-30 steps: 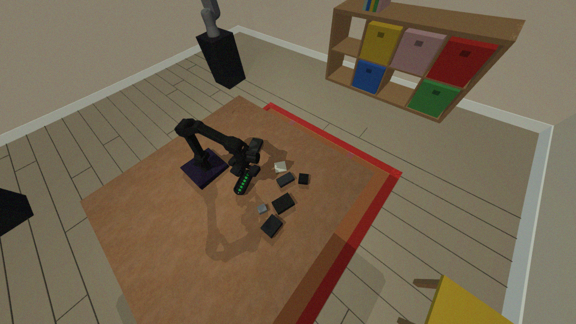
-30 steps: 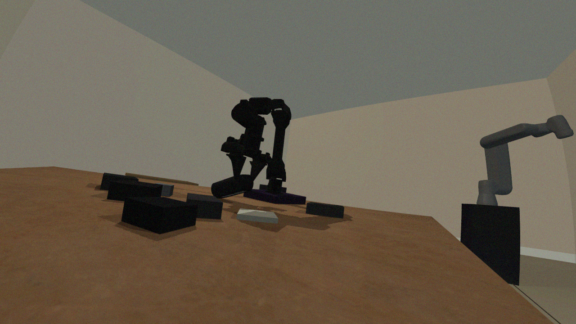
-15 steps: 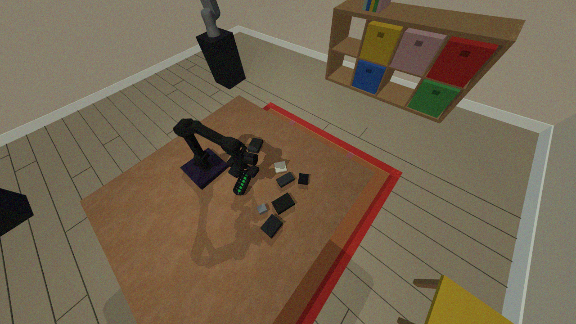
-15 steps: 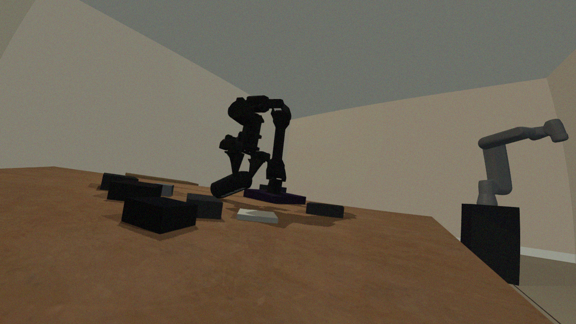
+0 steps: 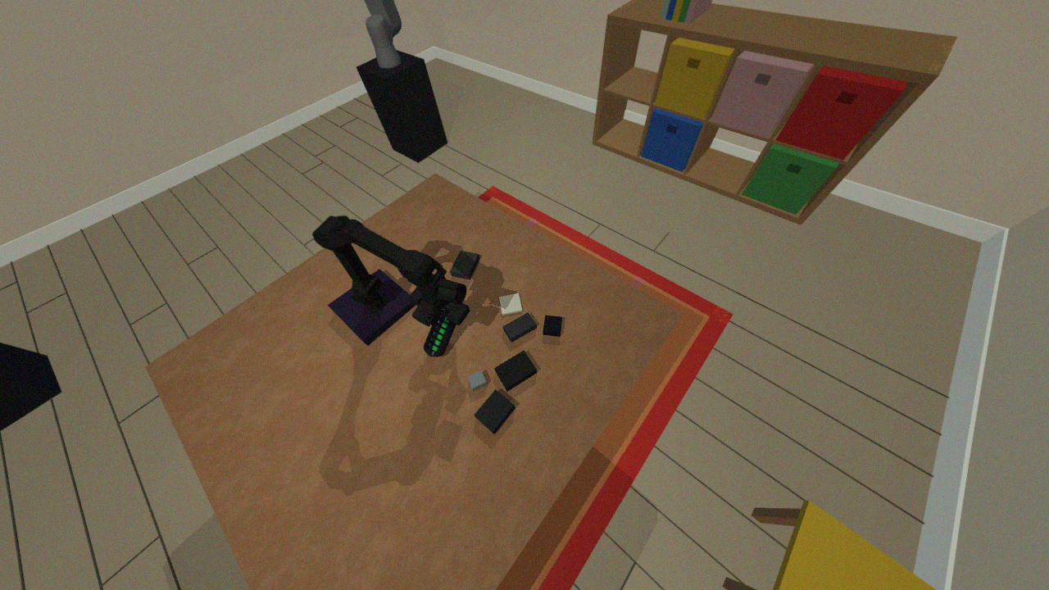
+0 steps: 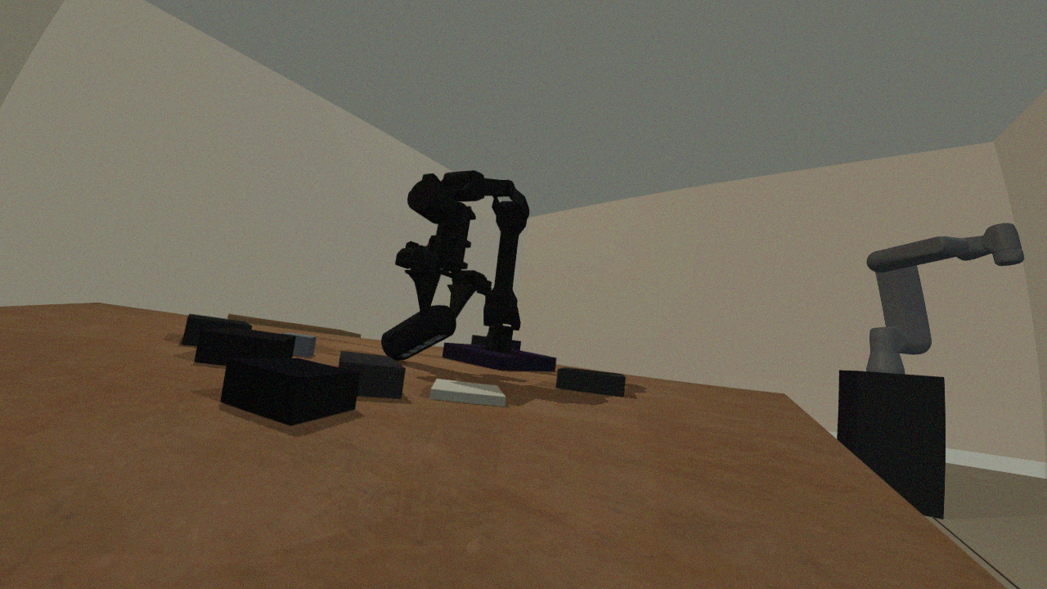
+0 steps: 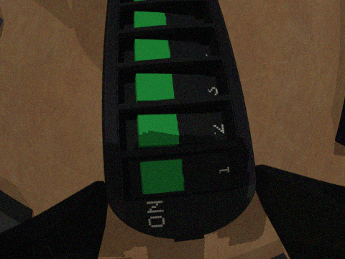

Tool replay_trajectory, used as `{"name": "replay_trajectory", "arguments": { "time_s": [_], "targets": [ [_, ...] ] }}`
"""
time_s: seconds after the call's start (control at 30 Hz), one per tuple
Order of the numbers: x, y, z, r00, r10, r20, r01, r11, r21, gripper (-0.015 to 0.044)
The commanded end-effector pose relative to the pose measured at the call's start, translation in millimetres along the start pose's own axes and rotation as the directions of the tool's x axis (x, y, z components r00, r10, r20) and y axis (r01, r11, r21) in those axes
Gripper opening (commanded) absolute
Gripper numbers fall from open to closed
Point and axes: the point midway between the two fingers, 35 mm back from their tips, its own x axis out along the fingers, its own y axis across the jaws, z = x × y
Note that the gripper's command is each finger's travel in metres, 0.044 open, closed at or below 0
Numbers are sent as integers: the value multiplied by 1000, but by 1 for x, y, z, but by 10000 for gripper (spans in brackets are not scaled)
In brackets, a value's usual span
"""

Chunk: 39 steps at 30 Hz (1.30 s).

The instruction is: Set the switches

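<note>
I have the gripper (image 5: 446, 318) (image 6: 439, 308) (image 7: 181, 184) closed on the controller unit (image 5: 443, 338) (image 6: 417, 333) (image 7: 180, 104), directly between the fingertips, raised and tilted. Its long axis runs crosswise to the finger-to-finger line, away from my grip beside switch 1. I judge that further rolling around that axis should expose the underside label.
</note>
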Motion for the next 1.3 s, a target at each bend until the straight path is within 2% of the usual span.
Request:
{"name": "replay_trajectory", "arguments": {
  "time_s": [0.0, 1.27],
  "targets": [
    [-4, 1, 5, 1000, 6, -1, -6, 1000, 3, 336],
    [-20, 1, 32, 997, 6, -75, -6, 1000, 2, 336]
  ]
}}
